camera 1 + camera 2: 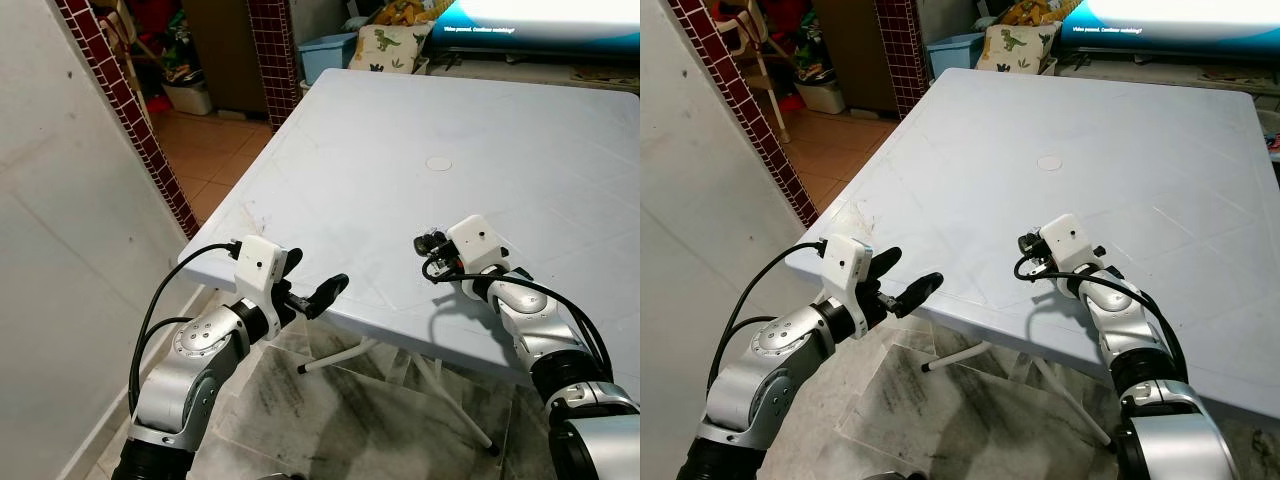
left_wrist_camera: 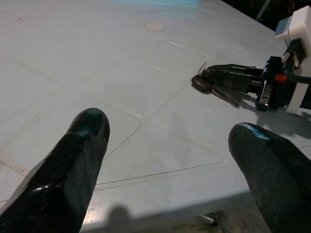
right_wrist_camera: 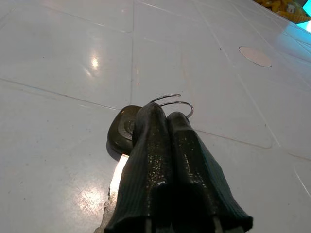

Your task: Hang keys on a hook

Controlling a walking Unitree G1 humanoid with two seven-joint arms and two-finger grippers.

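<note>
A bunch of keys [image 3: 120,132], with a dark fob and a metal ring [image 3: 176,101], lies on the white plastic table [image 1: 420,120] near its front edge. My right gripper [image 3: 165,115] rests low on the table, its two black fingers shut together on the keys, and the ring sticks out past the tips. From the left wrist, the keys [image 2: 204,84] show beside those fingers. My left gripper [image 1: 318,276] is open at the table's front left edge, a little above the tabletop, a short way left of the keys.
A pale wall [image 1: 60,250] and a red-tiled pillar [image 1: 130,110] stand close on the left. White table legs [image 1: 350,355] cross below the top over a marble floor. A blue bin [image 1: 328,55], a dinosaur cushion [image 1: 390,45] and a lit screen [image 1: 540,20] lie beyond the table.
</note>
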